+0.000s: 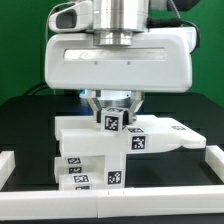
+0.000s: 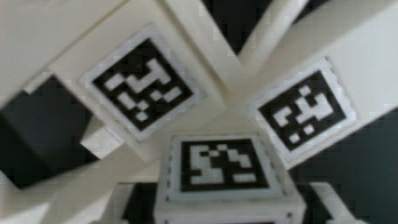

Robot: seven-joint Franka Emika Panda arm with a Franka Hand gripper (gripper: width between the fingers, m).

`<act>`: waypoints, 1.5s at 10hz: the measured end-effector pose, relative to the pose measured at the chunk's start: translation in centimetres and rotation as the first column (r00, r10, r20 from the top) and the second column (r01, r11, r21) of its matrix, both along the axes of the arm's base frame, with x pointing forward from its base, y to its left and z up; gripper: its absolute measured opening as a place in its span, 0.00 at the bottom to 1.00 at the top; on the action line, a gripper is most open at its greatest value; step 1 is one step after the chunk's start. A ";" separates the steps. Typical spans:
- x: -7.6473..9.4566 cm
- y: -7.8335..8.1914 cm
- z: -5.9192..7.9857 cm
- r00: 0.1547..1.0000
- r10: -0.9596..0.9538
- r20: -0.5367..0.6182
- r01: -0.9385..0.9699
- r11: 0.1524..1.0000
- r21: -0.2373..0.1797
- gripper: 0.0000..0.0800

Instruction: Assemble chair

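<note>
— Where did the chair parts sit at that moment?

— On the black table (image 1: 20,120), grouped near the middle of the exterior view. A flat white slab (image 1: 165,135) lay there, reaching toward the exterior view's right. In front of it stood a blocky white piece (image 1: 90,165) carrying several small black-and-white tags on its near face.

— And the arm?

— Its gripper (image 1: 112,108) hung straight above that group, with the broad white hand housing filling the upper part of the exterior view. Between the dark fingers (image 1: 96,112) sat a small tagged white post (image 1: 113,122), its lower end down among the other parts.

— Did the hand have hold of it?

— It looked narrowed around that post, the fingers gripping it on either side.

— What did the wrist camera add?

— Mostly a blurred close view: three square tags (image 2: 139,83) on white surfaces, with white bars (image 2: 222,40) crossing against black, like an X-braced panel. The fingers themselves could be made out at the bottom there.

— Anything else on the table?

— Plain white border rails (image 1: 110,208) ran along the front edge and up both sides.
</note>
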State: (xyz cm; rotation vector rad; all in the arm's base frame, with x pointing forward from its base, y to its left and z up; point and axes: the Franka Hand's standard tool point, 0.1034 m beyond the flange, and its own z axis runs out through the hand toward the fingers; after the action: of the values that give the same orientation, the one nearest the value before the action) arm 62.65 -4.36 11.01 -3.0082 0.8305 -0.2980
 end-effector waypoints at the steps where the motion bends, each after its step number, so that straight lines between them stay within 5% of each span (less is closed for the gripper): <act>1: 0.2 -0.3 0.0 0.996 -0.084 0.012 0.084 0.996 0.018 0.35; 5: 0.3 -0.1 0.1 0.832 -0.554 -0.014 0.548 0.820 0.164 0.35; 11: 0.4 -0.8 0.4 0.608 -0.791 -0.072 0.778 0.575 0.252 0.35; 13: 0.4 -0.7 0.3 0.641 -0.765 -0.065 0.753 0.610 0.247 0.35; 14: 0.4 -0.6 0.3 0.642 -0.764 -0.065 0.752 0.611 0.247 0.46; 15: 0.3 -0.4 0.3 0.741 -0.670 -0.052 0.663 0.718 0.211 0.64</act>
State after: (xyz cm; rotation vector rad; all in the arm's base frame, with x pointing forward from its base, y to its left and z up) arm 62.99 -4.72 11.29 -2.3744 1.8006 -0.2224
